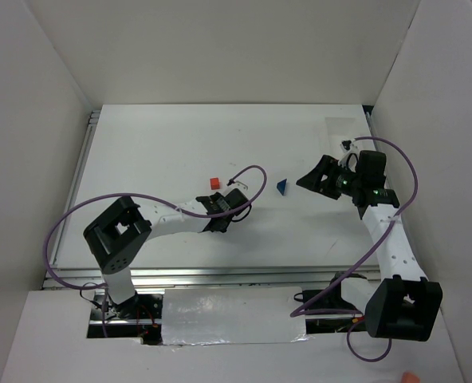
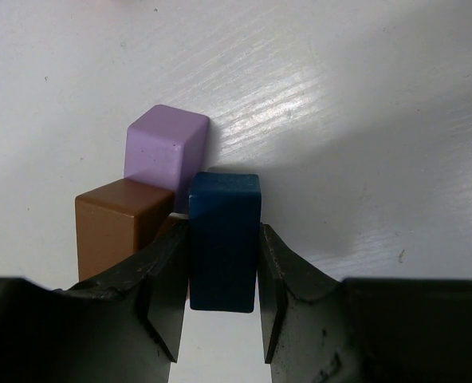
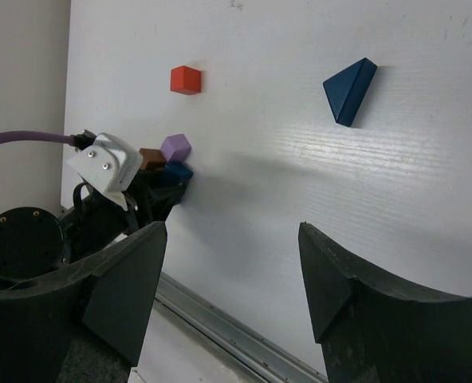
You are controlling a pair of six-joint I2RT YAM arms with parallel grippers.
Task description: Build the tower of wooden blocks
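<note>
- Top view: the left gripper [image 1: 234, 201] sits low at mid-table [image 1: 156, 144]. The red cube [image 1: 214, 183] is near it and the blue wedge [image 1: 281, 187] lies apart. The right gripper [image 1: 312, 177] is beyond the wedge.
- Left wrist: the jaws are clamped on an upright dark blue block [image 2: 224, 239], just beside the brown block [image 2: 116, 227] and purple block [image 2: 166, 152]. Judged step: seating it. The next move calls for a release that does not nudge the neighbours.
- Right wrist: the jaws are wide apart and empty.

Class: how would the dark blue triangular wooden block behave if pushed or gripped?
The dark blue triangular wooden block lies on a flat face, so it would probably slide, not roll. Its slanted sides might slip out of a pinch. It looks rigid and small, likely light.
</note>
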